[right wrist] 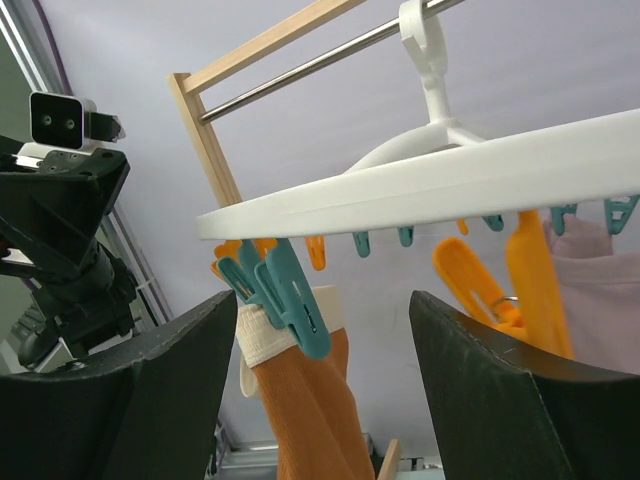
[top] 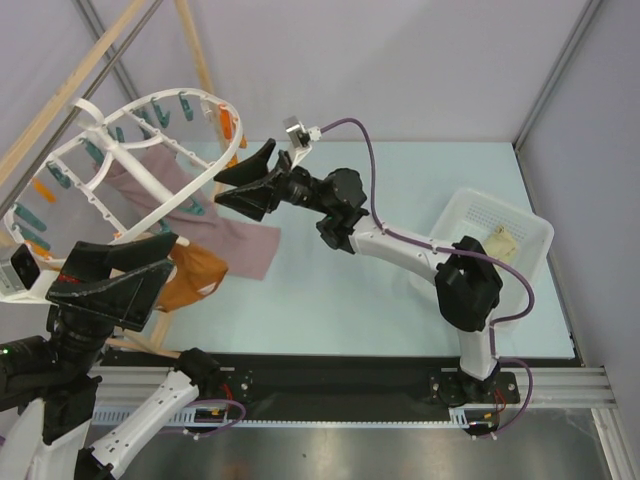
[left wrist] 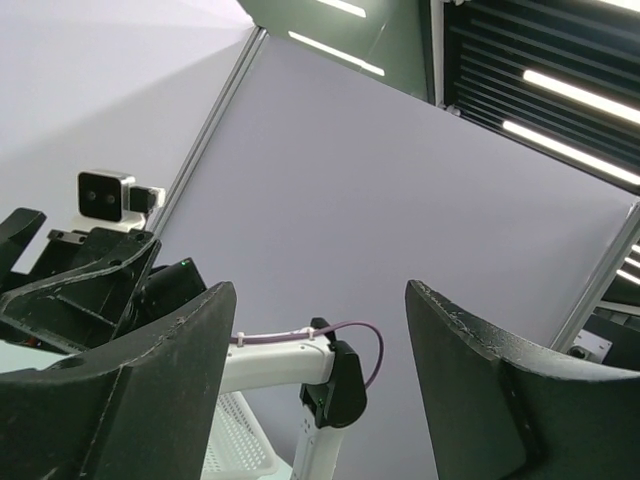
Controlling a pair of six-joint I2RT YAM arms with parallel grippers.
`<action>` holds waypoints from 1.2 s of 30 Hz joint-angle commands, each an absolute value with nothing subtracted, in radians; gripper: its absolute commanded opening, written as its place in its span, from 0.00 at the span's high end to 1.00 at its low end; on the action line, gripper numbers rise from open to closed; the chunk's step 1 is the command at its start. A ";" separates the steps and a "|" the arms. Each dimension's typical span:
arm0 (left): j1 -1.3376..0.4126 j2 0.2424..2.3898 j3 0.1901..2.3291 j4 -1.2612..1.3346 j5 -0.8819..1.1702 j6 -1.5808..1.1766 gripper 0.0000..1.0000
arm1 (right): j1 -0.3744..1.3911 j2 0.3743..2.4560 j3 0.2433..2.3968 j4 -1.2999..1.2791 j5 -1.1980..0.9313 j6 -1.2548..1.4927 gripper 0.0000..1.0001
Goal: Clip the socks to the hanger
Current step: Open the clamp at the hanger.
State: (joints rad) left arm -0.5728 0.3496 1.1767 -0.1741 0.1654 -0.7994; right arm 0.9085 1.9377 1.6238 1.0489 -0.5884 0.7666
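Hanger point(top: 135, 165): hangs tilted at the far left of the counter point(top: 340, 290). Its long axis runs from near left to far right in the top view. From the right wrist its rim point(right wrist: 430, 175) crosses almost level, rising slightly rightward.
Sock point(top: 500, 240): one lies in the white basket point(top: 530, 225) at the right, well apart from the hanger; it is too small to tell which way it points.
Right gripper point(top: 245, 178): jaws wide and holding nothing, just beside the hanger's far-right end and aimed at it.
Left gripper point(top: 125, 270): raised at near left, jaws wide and holding nothing, facing the wall.
Cloths: a teal peg point(right wrist: 285, 295) pinches the orange cloth point(right wrist: 305, 400); the pink cloth point(top: 245, 245) hangs beside it.
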 commanded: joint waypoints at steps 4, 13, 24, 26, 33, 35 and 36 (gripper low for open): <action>-0.566 0.383 1.195 -0.133 0.192 -0.830 0.27 | 0.940 1.986 1.689 1.086 -0.606 0.781 0.26; -0.568 0.382 1.195 -0.130 0.199 -0.842 0.28 | 1.002 1.962 1.648 1.062 -0.540 0.706 0.27; -0.566 0.374 1.192 -0.132 0.196 -0.850 0.28 | 1.058 1.976 1.621 1.120 -0.486 0.678 0.29; -0.568 0.374 1.195 -0.138 0.198 -0.847 0.28 | 1.057 1.979 1.623 1.137 -0.482 0.684 0.30; -0.568 0.370 1.206 -0.172 0.181 -0.842 0.30 | 1.060 2.000 1.655 1.141 -0.486 0.706 0.38; -0.568 0.368 1.216 -0.192 0.161 -0.842 0.32 | 1.060 2.005 1.663 1.138 -0.489 0.709 0.40; -0.566 0.370 1.221 -0.218 0.155 -0.842 0.33 | 1.063 2.006 1.666 1.137 -0.489 0.707 0.40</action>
State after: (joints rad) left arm -0.5728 0.3595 1.1854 -0.1757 0.1665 -0.8310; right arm 1.0565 1.9934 1.6184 1.0836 -0.5003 0.7071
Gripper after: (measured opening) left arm 0.680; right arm 0.605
